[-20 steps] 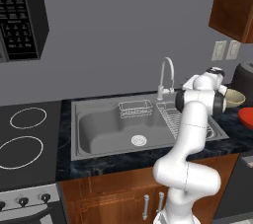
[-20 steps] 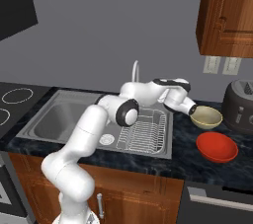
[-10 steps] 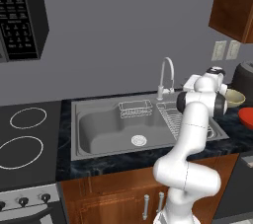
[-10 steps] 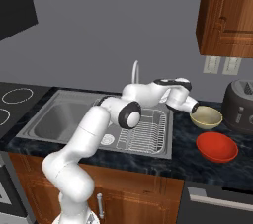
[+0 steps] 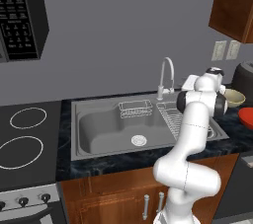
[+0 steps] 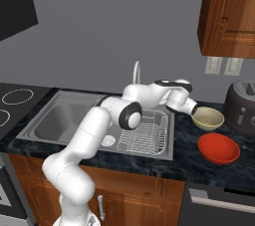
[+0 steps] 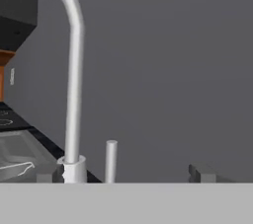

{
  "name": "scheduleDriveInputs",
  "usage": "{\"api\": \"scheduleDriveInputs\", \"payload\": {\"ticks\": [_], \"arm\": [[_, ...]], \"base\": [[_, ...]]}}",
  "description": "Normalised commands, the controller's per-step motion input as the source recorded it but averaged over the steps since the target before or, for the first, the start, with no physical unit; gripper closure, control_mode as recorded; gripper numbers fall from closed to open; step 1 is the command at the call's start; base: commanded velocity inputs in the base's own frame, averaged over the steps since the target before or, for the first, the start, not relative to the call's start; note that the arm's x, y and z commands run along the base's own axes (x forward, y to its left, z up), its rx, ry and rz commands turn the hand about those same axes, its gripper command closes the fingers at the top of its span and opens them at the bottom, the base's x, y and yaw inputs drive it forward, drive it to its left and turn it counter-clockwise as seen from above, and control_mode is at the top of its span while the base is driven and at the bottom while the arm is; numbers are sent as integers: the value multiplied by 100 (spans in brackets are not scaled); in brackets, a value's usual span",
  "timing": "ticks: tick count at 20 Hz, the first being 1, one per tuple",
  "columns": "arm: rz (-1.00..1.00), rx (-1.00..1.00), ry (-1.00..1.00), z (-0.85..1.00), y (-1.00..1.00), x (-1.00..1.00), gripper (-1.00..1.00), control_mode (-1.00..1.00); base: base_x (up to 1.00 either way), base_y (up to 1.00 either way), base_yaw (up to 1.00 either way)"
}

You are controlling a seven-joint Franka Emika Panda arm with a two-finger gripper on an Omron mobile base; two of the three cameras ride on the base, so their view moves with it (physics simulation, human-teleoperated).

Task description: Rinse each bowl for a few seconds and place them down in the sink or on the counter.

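Observation:
A tan bowl [image 6: 208, 118] [image 5: 234, 98] stands on the dark counter [image 6: 182, 163] right of the sink [image 6: 55, 120] [image 5: 99, 131]. In front of it on the same counter sits the red bowl [image 6: 218, 148] [image 5: 247, 117]. My gripper [image 6: 195, 112] [image 5: 225, 91] hovers near the tap, just beyond the wire rack side of the sink. In the hand view the gripper [image 7: 122, 176] is open, its fingertips [image 7: 200, 172] wide apart with nothing between them. That view faces the grey wall and the curved tap [image 7: 74, 70].
A big dark rounded appliance [image 6: 241, 108] stands right behind the tan bowl. The tap [image 5: 168, 75] rises behind the sink. A black stovetop [image 5: 24, 139] lies to the left. A wire basket [image 5: 135, 108] sits in the sink. Wooden cabinets [image 6: 229, 11] hang above.
The hand has shifted a little near the tap. The jaws stay wide open and both bowls have not moved.

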Motion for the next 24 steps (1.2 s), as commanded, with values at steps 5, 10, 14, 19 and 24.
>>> {"api": "scheduleDriveInputs", "payload": {"ticks": [5, 10, 14, 19, 24], "arm": [[-1, 0, 0, 0, 3, 14, -100, -100], [-2, 0, 0, 0, 12, 8, -100, -100], [-2, 0, 0, -2, 10, 8, -100, -100], [-1, 0, 0, -8, 12, 6, -100, -100], [-1, 0, 0, -8, 8, 9, -100, -100]], "base": [[0, 0, 0], [0, 0, 0], [0, 0, 0], [0, 0, 0], [0, 0, 0]]}}
